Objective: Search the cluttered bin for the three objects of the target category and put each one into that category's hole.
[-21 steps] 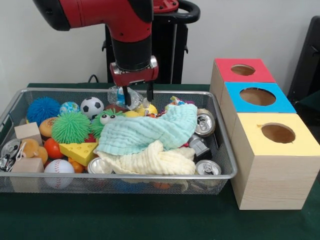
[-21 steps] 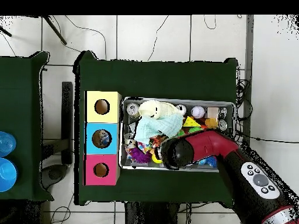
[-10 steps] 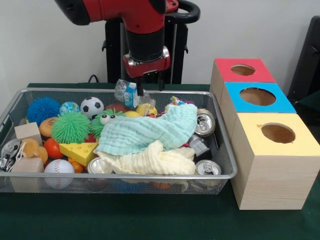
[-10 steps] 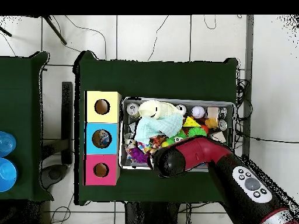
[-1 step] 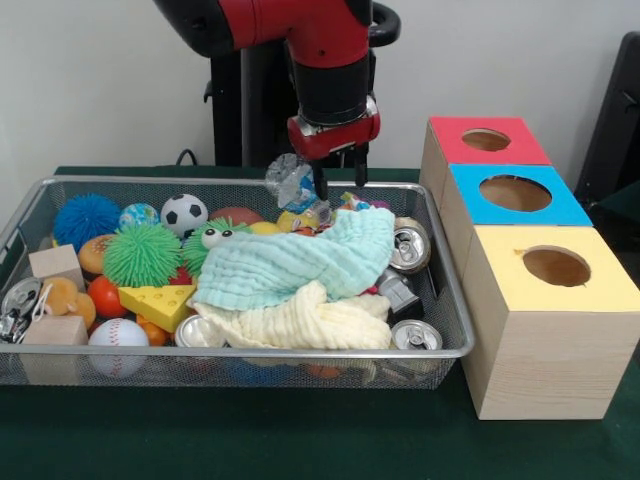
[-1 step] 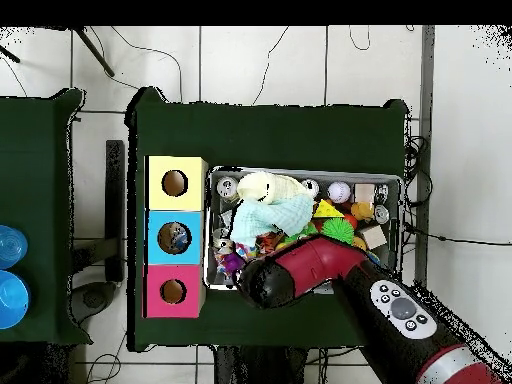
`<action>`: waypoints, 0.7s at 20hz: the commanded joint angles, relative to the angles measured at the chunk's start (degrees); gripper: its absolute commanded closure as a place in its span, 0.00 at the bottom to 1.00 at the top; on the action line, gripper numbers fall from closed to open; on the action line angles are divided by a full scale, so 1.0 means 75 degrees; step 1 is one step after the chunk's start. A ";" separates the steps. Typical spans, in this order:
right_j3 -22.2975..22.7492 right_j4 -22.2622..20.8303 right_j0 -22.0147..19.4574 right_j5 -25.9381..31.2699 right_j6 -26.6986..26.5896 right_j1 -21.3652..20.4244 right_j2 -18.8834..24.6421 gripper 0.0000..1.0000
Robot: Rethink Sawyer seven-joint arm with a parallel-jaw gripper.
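My gripper hangs above the far right part of the wire bin, open beside a crumpled clear plastic bottle with a blue label that sticks out to its left. The bottle rests on the clutter. To the right stand three wooden boxes with round holes on top: red, blue and yellow. In the overhead view the arm hides the gripper and bottle; the boxes lie left of the bin.
In the bin lie a light green cloth, a cream cloth, drink cans, a soccer ball, spiky balls, a baseball, a cheese wedge and wooden blocks.
The gripper stayed open at the bin's far side and moved to the right, toward the boxes.
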 commanded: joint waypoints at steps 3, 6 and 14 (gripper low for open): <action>0.0271 -0.0784 -0.0113 0.0136 -0.0991 0.0289 -0.0441 0.00; 0.0297 -0.0740 -0.0332 0.0297 -0.1300 0.0117 -0.0365 0.00; 0.0365 -0.0223 -0.1047 0.0836 -0.1924 -0.0070 0.0068 0.00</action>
